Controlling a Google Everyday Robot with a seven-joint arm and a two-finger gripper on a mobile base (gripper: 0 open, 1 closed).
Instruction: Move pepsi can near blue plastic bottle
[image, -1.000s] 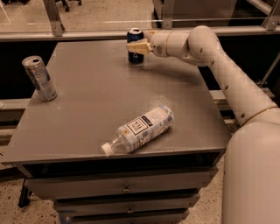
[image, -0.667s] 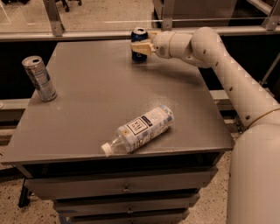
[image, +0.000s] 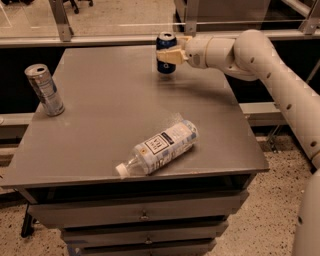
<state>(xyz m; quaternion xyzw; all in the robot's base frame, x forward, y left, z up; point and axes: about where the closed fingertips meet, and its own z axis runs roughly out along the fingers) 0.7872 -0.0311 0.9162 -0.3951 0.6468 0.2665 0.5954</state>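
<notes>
Pepsi can (image: 165, 41) upright at bench (image: 110, 100) far edge, pincer (image: 168, 56) clamped on it, blue plastic bottle (image: 161, 148) lying well apart.

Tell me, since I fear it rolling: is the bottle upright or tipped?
Tipped: the bottle lies on its side. The gripper grips the pepsi can at the table's far edge.
</notes>
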